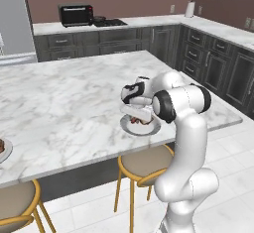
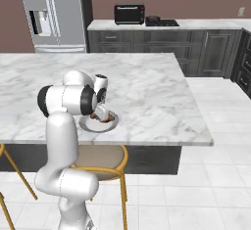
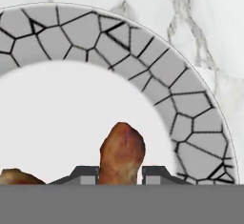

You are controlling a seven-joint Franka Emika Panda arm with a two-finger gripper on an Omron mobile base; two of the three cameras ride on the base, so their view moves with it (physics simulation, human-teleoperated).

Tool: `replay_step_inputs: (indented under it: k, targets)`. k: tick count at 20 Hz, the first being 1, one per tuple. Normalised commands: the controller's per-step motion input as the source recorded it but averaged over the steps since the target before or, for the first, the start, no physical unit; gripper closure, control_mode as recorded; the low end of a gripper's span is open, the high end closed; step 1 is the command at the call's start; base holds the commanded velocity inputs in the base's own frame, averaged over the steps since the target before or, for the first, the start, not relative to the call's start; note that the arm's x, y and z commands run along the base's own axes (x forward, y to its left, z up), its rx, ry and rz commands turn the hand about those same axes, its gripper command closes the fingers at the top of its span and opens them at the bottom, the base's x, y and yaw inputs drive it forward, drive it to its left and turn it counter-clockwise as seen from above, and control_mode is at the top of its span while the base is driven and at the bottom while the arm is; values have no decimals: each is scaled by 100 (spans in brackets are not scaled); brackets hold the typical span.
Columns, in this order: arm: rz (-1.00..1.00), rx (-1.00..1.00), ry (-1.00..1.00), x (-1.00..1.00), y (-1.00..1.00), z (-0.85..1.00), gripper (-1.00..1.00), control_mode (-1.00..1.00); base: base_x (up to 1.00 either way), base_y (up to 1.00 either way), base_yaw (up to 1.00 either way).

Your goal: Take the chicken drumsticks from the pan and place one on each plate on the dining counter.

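Gripper (image 3: 121,176) low over plate (image 3: 190,118); drumstick (image 3: 122,154) sits between its fingertips, jaws closed against it.

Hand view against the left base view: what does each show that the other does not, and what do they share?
Hand view alone: the plate's grey rim has a cracked, mosaic-like pattern around a plain white centre, and the gripper's fingertips flank a drumstick, with part of another brown piece at the lower left edge.

Left base view alone: a second plate at the counter's left edge, the stools, the toaster oven and the cabinets.

Both: the plate on the marble dining counter with meat on it.
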Motion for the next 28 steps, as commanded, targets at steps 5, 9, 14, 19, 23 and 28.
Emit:
replay_step_inputs:
  k: [5,9,14,19,23,28]
  targets:
    - [0,0,0,0,6,-16,100,-100,0,0,0]
    - [0,-1,0,0,14,-7,-100,-100,0,0,0]
    - [0,-3,0,-4,8,-1,-100,-100,0,0,0]
    - [0,-3,0,-6,6,-1,-100,-100,0,0,0]
    - [0,0,4,-15,8,0,-100,-100,0,0,0]
    - [0,0,7,-16,3,0,-100,-100,0,0,0]
